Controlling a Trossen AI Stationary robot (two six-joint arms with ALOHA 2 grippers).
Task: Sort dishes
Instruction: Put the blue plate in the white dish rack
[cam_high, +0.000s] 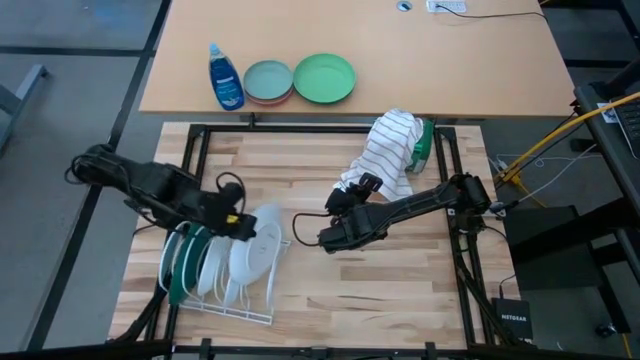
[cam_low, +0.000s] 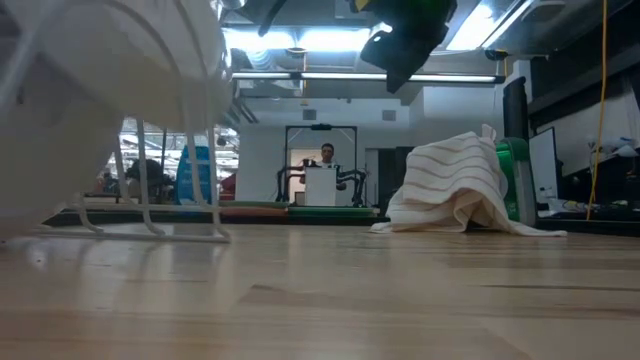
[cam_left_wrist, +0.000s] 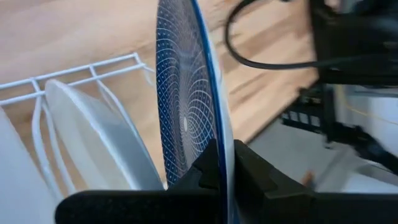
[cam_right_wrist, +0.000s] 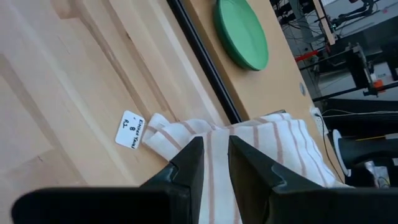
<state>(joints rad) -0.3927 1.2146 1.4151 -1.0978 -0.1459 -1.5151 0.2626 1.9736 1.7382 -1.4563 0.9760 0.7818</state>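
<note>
Pale wooden worktop (cam_high: 330, 300) fills the middle of the high view, with a white wire rack (cam_high: 225, 300) at its left side already carrying a dark green plate (cam_high: 180, 268) and white plates (cam_high: 240, 260) standing on edge. Above the rack's right end the left pincer (cam_left_wrist: 225, 163) is pinching the rim of a blue patterned plate (cam_left_wrist: 183, 93), held upright beside the last white plate.

The risk I see is in the lowering: the grip is on a thin edge only, so the plate could pivot or slip, and if it comes down off a slot it may knock the neighbouring white plate or ride over a wire and tip out onto the wood.

The right pincer (cam_right_wrist: 212, 163) hovers mid-worktop with its fingers slightly parted and nothing between them, aimed toward a striped towel (cam_high: 388, 150); it seems well apart from the rack, so a clash looks unlikely.

Only the left wrist view shows the plate's pattern and the pinch itself; from above that plate reads as just a pale shape. The high view alone gives the whole layout, including a light green plate (cam_high: 324, 78) on the far table (cam_high: 480, 70)
</note>
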